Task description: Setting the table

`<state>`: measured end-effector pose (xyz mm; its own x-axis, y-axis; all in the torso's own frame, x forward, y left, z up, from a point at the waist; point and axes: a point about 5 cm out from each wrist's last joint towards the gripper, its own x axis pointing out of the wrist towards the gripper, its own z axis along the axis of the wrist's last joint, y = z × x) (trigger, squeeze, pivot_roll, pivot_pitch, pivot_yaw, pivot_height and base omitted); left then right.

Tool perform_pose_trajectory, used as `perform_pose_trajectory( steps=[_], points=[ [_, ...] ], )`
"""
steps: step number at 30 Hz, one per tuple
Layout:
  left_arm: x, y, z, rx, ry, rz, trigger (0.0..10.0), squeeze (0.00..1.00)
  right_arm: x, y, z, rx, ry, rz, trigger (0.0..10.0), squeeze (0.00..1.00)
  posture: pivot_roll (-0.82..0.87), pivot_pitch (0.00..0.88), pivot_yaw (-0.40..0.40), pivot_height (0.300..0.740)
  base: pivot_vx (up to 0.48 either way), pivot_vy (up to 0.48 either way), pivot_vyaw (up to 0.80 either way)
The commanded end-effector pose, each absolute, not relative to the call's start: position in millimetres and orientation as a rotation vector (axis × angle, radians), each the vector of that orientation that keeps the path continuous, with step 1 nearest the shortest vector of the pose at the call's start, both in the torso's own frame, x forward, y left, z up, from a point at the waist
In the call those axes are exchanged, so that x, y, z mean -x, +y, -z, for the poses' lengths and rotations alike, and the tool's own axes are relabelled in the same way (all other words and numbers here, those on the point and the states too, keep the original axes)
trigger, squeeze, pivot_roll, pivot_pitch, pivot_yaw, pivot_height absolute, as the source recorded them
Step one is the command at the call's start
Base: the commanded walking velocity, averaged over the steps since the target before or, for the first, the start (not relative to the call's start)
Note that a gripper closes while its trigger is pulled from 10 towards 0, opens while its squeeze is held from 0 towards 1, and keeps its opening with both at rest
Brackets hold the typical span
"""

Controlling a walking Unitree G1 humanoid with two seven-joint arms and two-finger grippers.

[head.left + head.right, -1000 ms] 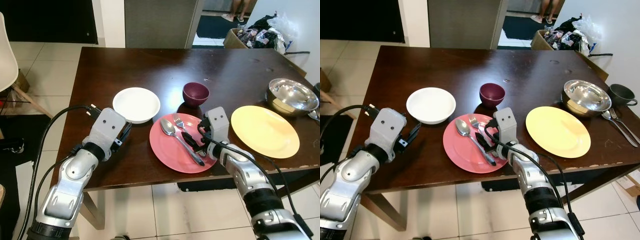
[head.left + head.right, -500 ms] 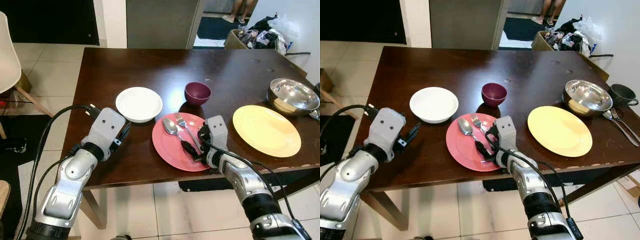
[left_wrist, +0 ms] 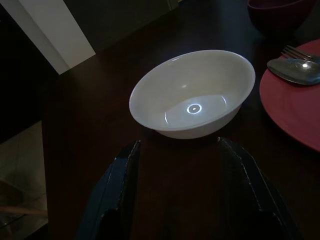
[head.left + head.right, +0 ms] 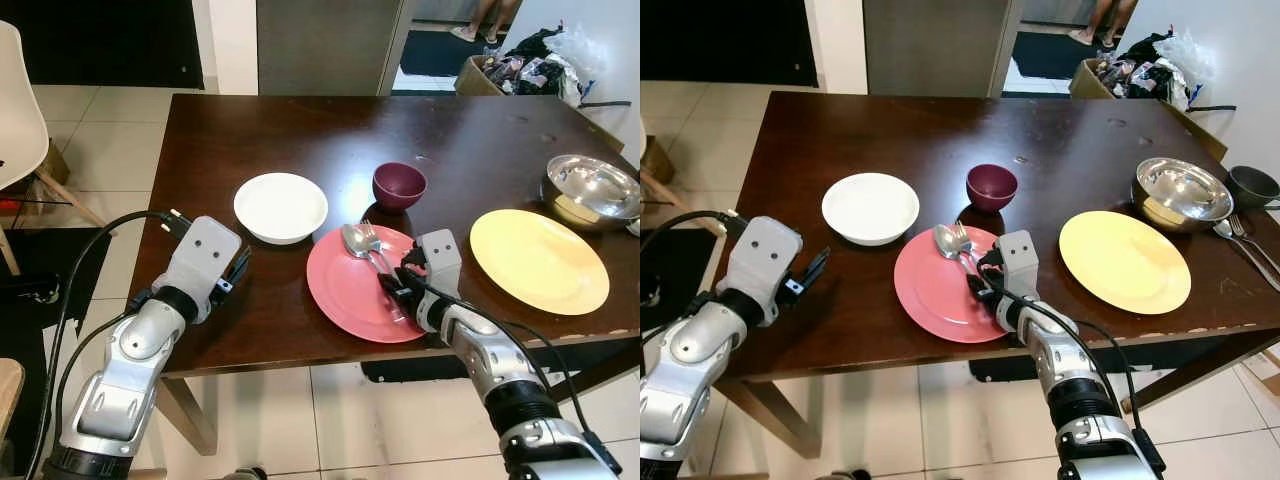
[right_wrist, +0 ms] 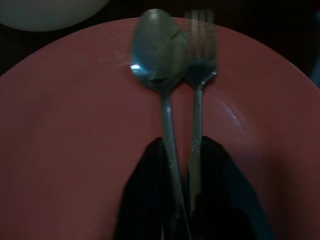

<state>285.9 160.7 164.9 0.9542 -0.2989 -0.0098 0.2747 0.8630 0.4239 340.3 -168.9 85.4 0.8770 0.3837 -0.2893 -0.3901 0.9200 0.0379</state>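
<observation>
A dark wooden table (image 4: 300, 130) spans the middle of the head views. Just right of centre sits a red plate (image 4: 360, 290), and the right gripper (image 5: 182, 200) reaches onto its right half with both black fingers pressed in on the handles of a spoon (image 5: 157, 50) and a fork (image 5: 201, 55). The two handles lie side by side between the fingers, and the spoon bowl and fork tines point toward the plate's far rim, resting on or just above the plate; I cannot tell which. A purple bowl (image 4: 399, 185) stands just above the plate in the frame, and a white bowl (image 4: 280, 206) sits to the upper left of it. The left gripper (image 3: 177, 165) hovers low at the left of the table near its front edge, fingers spread wide with nothing between them, aimed at the white bowl, which stands just beyond the fingertips. A yellow plate (image 4: 538, 260) lies at the right, near the front edge, and a steel bowl (image 4: 592, 188) sits above it at the right border. In the right eye view a dark mug (image 4: 1252, 186) stands beside the steel bowl, with more cutlery (image 4: 1248, 240) lying below it at the far right edge.
</observation>
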Motion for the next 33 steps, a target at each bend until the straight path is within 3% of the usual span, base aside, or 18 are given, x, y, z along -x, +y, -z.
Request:
perform_pose_trajectory(
  steps=[1, 12, 16, 17, 18, 19, 20, 29, 33],
  points=[
    [-283, 157, -161, -0.434, -0.038, 0.311, 10.0, 0.00, -335, -174, -75, 0.014, 0.348, -0.393, 0.0, 0.00, 0.03, 0.064, 0.002, 0.740, 0.000, 0.000, 0.00],
    [-285, 153, -159, -0.424, -0.036, 0.312, 10.0, 0.00, -342, -172, -99, -0.028, 0.225, -0.429, 0.0, 0.00, 0.01, 0.055, 0.000, 0.740, 0.000, 0.000, 0.00],
    [-289, 151, -158, -0.413, -0.040, 0.298, 10.0, 0.00, -346, -167, -132, -0.062, 0.065, -0.449, 0.0, 0.00, -0.01, 0.044, -0.002, 0.740, 0.000, 0.000, 0.00],
    [-289, 151, -158, -0.410, -0.041, 0.294, 10.0, 0.00, -345, -165, -140, -0.065, 0.024, -0.456, 0.7, 0.00, -0.01, 0.044, -0.002, 0.740, 0.000, 0.000, 0.00],
    [-289, 151, -158, -0.410, -0.041, 0.294, 10.0, 0.00, -345, -165, -140, -0.065, 0.024, -0.456, 0.7, 0.00, -0.01, 0.044, -0.002, 0.740, 0.000, 0.000, 0.00],
    [-290, 150, -158, -0.405, -0.041, 0.291, 10.0, 0.00, -345, -164, -146, -0.070, -0.006, -0.461, 5.7, 0.00, -0.01, 0.038, -0.003, 0.740, 0.000, 0.000, 0.00],
    [-290, 151, -158, -0.401, -0.039, 0.288, 10.0, 0.00, -343, -162, -153, -0.079, -0.032, -0.465, 10.0, 0.00, -0.01, 0.038, -0.003, 0.740, 0.000, 0.000, 0.00],
    [-290, 153, -152, -0.372, -0.014, 0.266, 10.0, 0.00, -316, -150, -160, -0.114, -0.082, -0.452, 10.0, 0.00, -0.04, 0.030, 0.001, 0.740, 0.000, 0.000, 0.00],
    [-287, 156, -147, -0.321, 0.007, 0.234, 10.0, 0.00, -296, -150, -146, -0.093, -0.085, -0.342, 10.0, 0.00, -0.05, 0.027, 0.011, 0.740, 0.000, 0.000, 0.00]
  ],
)
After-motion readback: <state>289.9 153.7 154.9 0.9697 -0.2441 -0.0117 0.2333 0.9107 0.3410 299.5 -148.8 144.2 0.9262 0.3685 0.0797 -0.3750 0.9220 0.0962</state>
